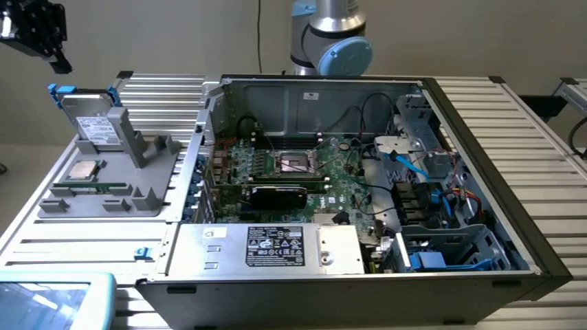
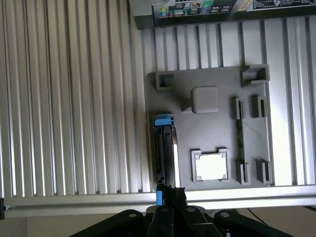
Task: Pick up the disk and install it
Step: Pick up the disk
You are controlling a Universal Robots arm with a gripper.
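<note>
Silver-grey and edged in bright blue, the disk (image 1: pixel 95 124) stands upright on its edge in a slot of the grey fixture (image 1: pixel 137 199). The fixture sits on the ribbed metal desk (image 1: pixel 532 172), to the exterior view's left of the open computer case (image 1: pixel 367 117). The exterior view gives the disk's flat face, with the white label and a blue tab at each upper corner. The wrist view looks straight down on the disk (image 2: pixel 167 153), so it appears edge-on as a thin strip with blue at both ends, set along one side of the fixture (image 2: pixel 207 133).

The pincer (image 1: pixel 55 58) hangs high in the exterior view's far left corner, above the disk and well apart from it, touching nothing. In the wrist view its dark fingers (image 2: pixel 173 197) are pressed together with nothing between them.

A small square processor chip (image 1: pixel 84 170) lies flat in a recess of the fixture near the foot of the disk. From the wrist view the chip (image 2: pixel 211 166) sits in its square frame, beside the disk but not touching it.

The exterior view also takes in the motherboard (image 1: pixel 303 172) inside the case, a metal drive cage (image 1: pixel 458 240) with a blue latch (image 1: pixel 427 261), and the arm's base (image 1: pixel 330 41) behind the case.
</note>
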